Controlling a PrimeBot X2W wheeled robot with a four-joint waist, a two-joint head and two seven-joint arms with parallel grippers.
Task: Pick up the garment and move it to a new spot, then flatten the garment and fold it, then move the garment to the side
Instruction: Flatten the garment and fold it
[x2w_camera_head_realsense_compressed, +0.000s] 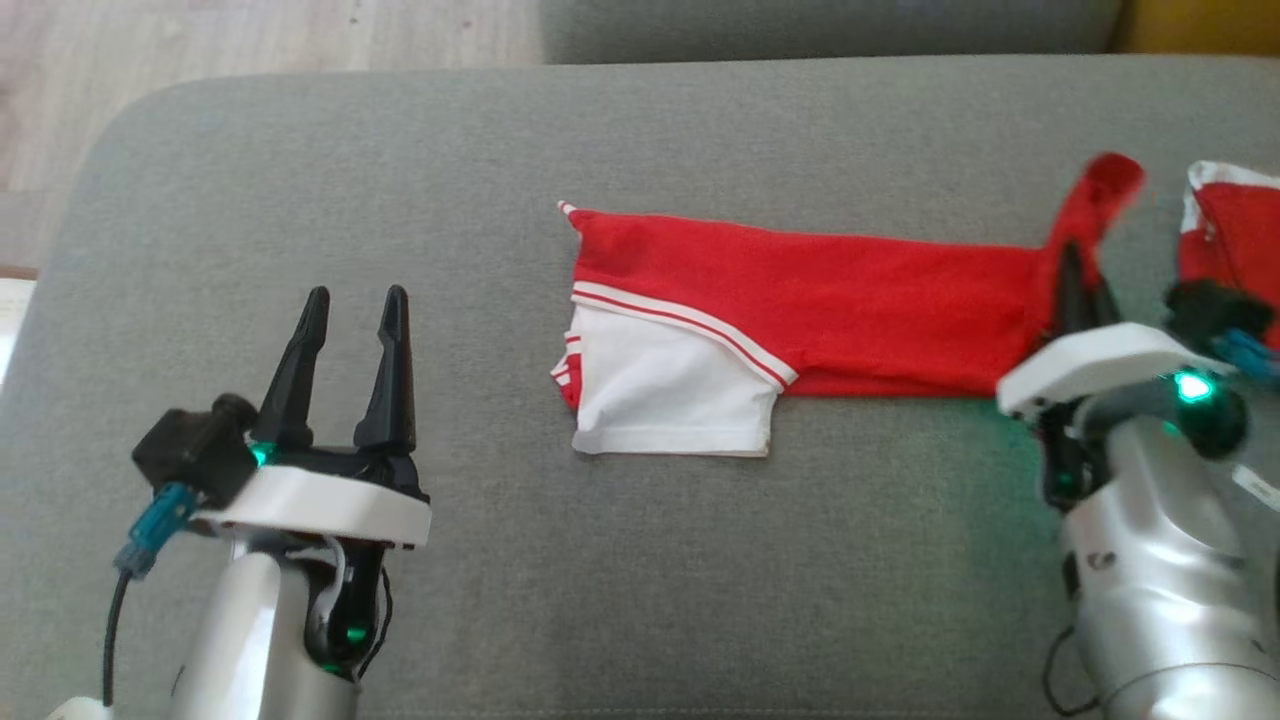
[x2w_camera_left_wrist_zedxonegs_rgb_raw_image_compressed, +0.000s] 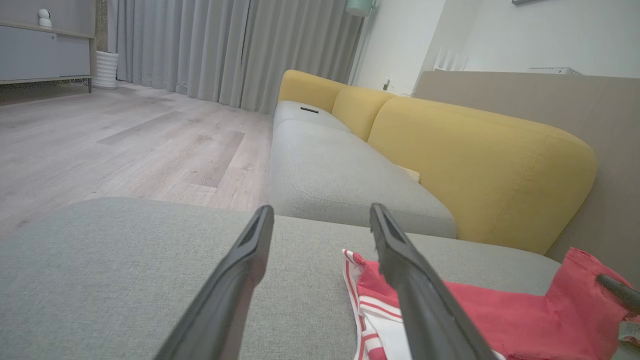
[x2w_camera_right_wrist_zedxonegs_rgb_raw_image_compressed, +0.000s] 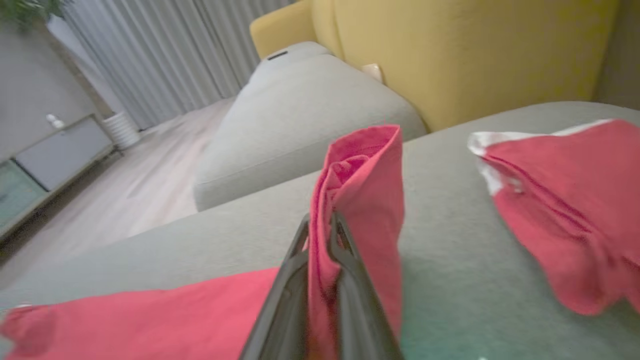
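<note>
Count taken.

Grippers: two. My left gripper (x2w_camera_head_realsense_compressed: 357, 295) is at 8 o'clock of the head view and my right gripper (x2w_camera_head_realsense_compressed: 1087, 275) at 3 o'clock. Each has two dark fingers, four in all.

Red cloth: two pieces, the long red-and-white garment (x2w_camera_head_realsense_compressed: 850, 300) at centre and a second red piece (x2w_camera_head_realsense_compressed: 1235, 235) at 2 o'clock. Whether they join, I cannot tell.

Grey seat cushions: two, the near cushion (x2w_camera_head_realsense_compressed: 300, 180) and the far cushion (x2w_camera_head_realsense_compressed: 800, 25) at 12 o'clock.

Left wrist view:
- yellow back cushions (x2w_camera_left_wrist_zedxonegs_rgb_raw_image_compressed: 475, 165): three
- curtain (x2w_camera_left_wrist_zedxonegs_rgb_raw_image_compressed: 225, 45) at 11 o'clock: one
- white ribbed pot (x2w_camera_left_wrist_zedxonegs_rgb_raw_image_compressed: 106, 69): one
- cabinet (x2w_camera_left_wrist_zedxonegs_rgb_raw_image_compressed: 45, 55) at 10 o'clock: one
</note>
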